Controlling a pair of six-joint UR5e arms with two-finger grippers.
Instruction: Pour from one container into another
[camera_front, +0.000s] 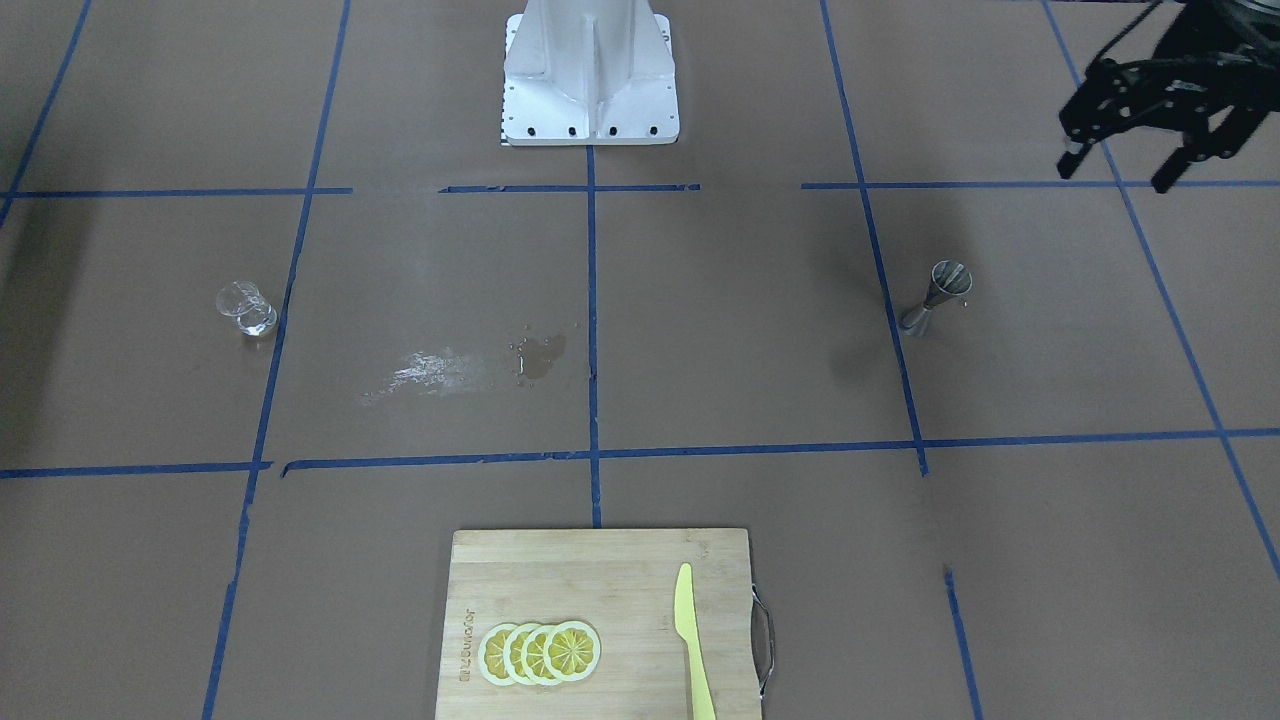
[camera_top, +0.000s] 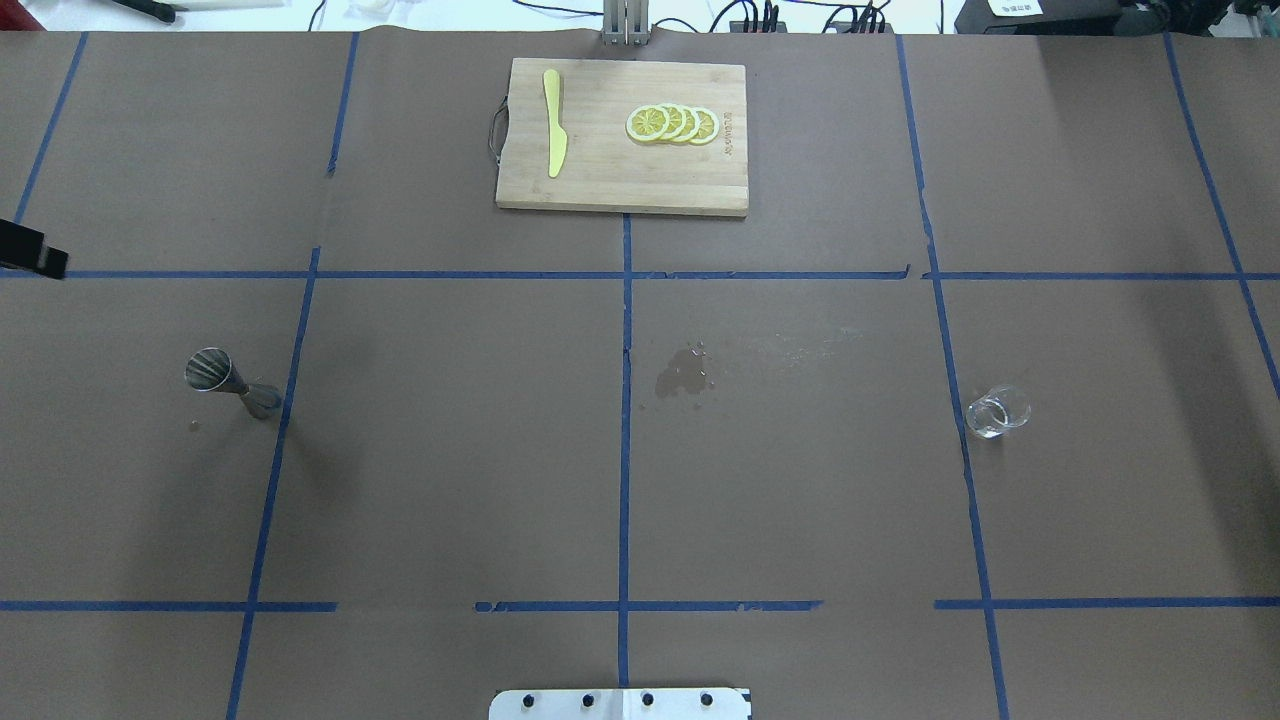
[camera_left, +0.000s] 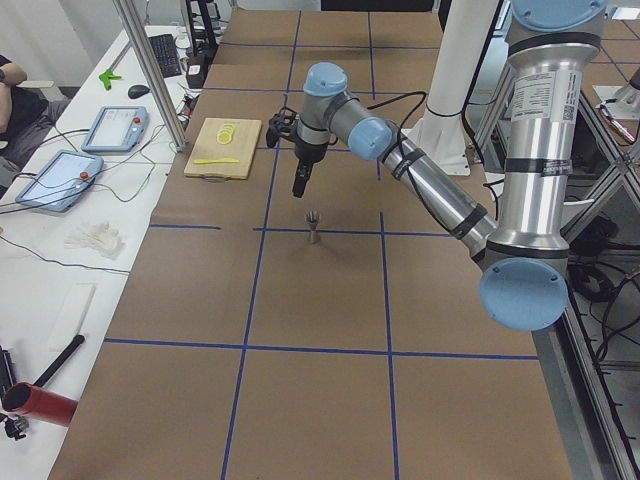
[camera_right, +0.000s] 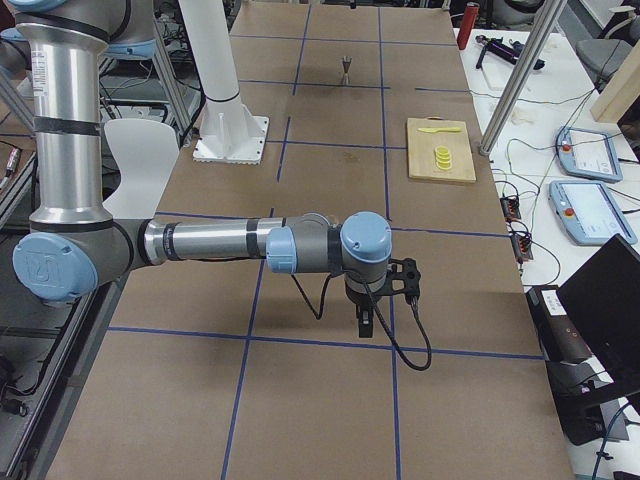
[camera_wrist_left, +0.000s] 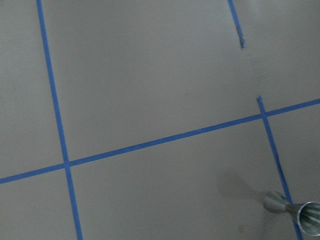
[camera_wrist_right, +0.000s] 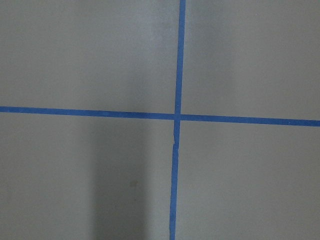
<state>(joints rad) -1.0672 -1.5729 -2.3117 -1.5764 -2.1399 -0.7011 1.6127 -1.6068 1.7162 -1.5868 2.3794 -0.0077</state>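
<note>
Found the desk (camera_top: 450, 480) holding both things, well apart. Found the left hand (camera_front: 1117, 172) spread open, empty, hovering clear of the jigger (camera_front: 937, 293). Could not tell the right hand's opening. Judged the jigger, upright at left, light, stiff, slippery: best pinched at its waist. Judged the glass cup (camera_top: 997, 411), at right, fragile. Could not make out contents.

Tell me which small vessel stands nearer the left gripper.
The silver metal jigger; it stands on the left gripper's side, while the clear glass cup sits far off on the other side.
</note>
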